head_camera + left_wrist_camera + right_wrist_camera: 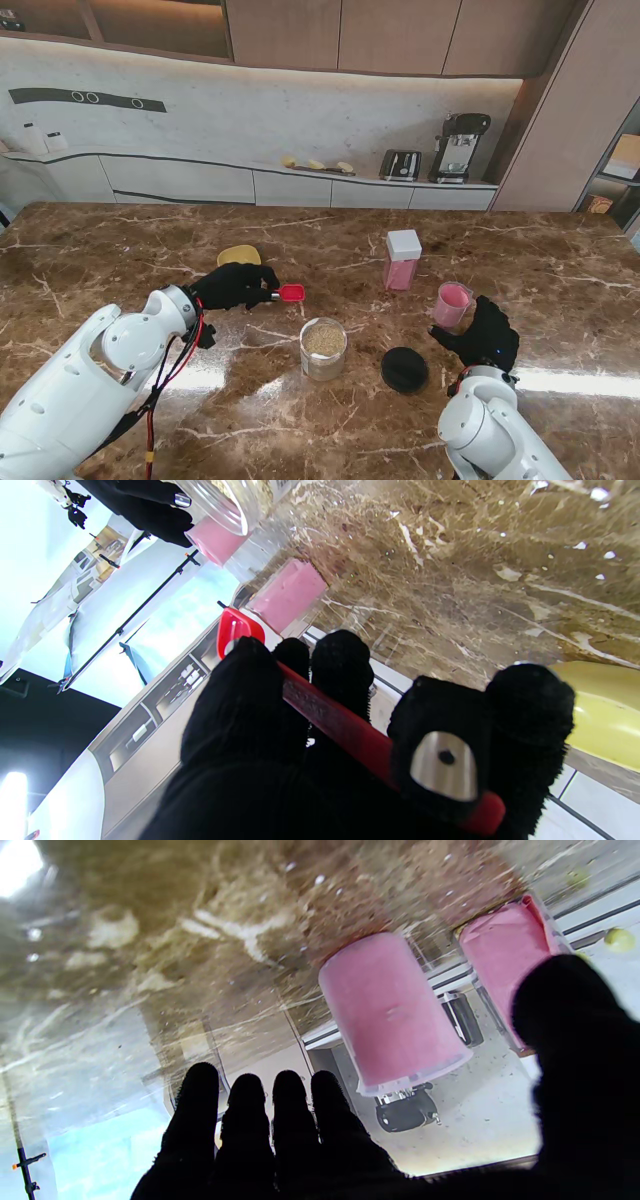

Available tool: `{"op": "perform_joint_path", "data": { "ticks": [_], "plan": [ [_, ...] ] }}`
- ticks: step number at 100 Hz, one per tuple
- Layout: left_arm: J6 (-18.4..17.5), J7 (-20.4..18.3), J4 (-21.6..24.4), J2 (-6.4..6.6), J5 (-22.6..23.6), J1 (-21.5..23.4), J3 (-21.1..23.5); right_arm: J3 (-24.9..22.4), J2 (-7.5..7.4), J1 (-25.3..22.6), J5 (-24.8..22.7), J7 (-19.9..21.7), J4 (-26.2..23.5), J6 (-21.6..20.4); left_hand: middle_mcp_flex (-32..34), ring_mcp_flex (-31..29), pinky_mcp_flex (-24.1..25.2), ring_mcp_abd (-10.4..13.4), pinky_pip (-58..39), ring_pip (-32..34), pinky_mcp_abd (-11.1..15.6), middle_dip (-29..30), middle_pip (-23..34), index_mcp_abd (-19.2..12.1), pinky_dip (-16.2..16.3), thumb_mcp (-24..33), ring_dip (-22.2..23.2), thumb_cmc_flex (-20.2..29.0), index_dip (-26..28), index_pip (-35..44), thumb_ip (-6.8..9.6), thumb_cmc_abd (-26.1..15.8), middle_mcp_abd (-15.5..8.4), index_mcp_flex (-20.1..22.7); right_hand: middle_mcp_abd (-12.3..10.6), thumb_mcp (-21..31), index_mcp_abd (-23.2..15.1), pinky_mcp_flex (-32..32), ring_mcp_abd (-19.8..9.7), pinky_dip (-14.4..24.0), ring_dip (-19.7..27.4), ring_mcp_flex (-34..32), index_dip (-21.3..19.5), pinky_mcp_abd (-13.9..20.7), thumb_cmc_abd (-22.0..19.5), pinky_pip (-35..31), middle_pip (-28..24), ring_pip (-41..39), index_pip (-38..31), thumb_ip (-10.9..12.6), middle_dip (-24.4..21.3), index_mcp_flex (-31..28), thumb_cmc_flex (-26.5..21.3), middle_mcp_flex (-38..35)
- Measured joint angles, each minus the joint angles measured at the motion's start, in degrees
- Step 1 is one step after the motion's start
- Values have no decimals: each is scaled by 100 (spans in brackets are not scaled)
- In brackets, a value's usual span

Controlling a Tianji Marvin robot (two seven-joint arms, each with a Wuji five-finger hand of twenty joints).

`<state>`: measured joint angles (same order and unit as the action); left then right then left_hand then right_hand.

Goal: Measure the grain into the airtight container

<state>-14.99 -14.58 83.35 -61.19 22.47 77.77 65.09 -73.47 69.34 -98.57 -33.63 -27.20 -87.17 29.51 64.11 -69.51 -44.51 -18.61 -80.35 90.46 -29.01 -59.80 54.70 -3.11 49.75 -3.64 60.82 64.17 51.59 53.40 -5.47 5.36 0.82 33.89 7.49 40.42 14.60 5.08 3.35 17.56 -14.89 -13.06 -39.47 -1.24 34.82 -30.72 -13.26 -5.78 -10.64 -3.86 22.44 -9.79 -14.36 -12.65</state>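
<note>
**Scoop held above and left of the open grain jar**

The grain jar (324, 347) stands open near the table's middle, filled with grain. All places below are taken from it. The red scoop (289, 293) is held up just beyond it and slightly to its left, long axis running left to right, bowl end toward the jar. My left hand (236, 285) is clamped on the scoop's handle, and is the nearer hand. The black lid (404, 369) lies just right of the jar. The pink cup (452, 304) stands farther right; my right hand (488, 335) sits beside it, fingers apart, holding nothing. I judge the next move a short dip toward me and rightward.
</note>
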Motion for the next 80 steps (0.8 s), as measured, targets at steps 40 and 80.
{"op": "perform_joint_path", "data": {
  "ticks": [40, 80],
  "plan": [
    [6, -12, 105, -1, 64, 77, 132, 328, 276, 721, 432, -437, 864, 115, 0, 0, 13, 0, -12, 0, 0, -55, 1, -5, 0, 0, 0, 0, 0, -2, 0, 0, -12, 0, -9, 67, -11, -273, -5, 0, 4, 356, -15, 82, -56, 218, 212, 20, 49, 1, -75, 90, 175, 285],
    [56, -64, 175, 13, 109, 134, 193, 350, 265, 1191, 635, -216, 1461, -472, 0, 0, 58, 0, -53, 1, 0, -58, 1, -12, 5, 0, 0, 0, 0, -4, 0, 0, -19, 0, -85, 214, -80, -552, -54, 138, 4, 583, 67, 112, 18, 431, 704, 31, 435, 1, -75, 288, 237, 371]
  ]
}}
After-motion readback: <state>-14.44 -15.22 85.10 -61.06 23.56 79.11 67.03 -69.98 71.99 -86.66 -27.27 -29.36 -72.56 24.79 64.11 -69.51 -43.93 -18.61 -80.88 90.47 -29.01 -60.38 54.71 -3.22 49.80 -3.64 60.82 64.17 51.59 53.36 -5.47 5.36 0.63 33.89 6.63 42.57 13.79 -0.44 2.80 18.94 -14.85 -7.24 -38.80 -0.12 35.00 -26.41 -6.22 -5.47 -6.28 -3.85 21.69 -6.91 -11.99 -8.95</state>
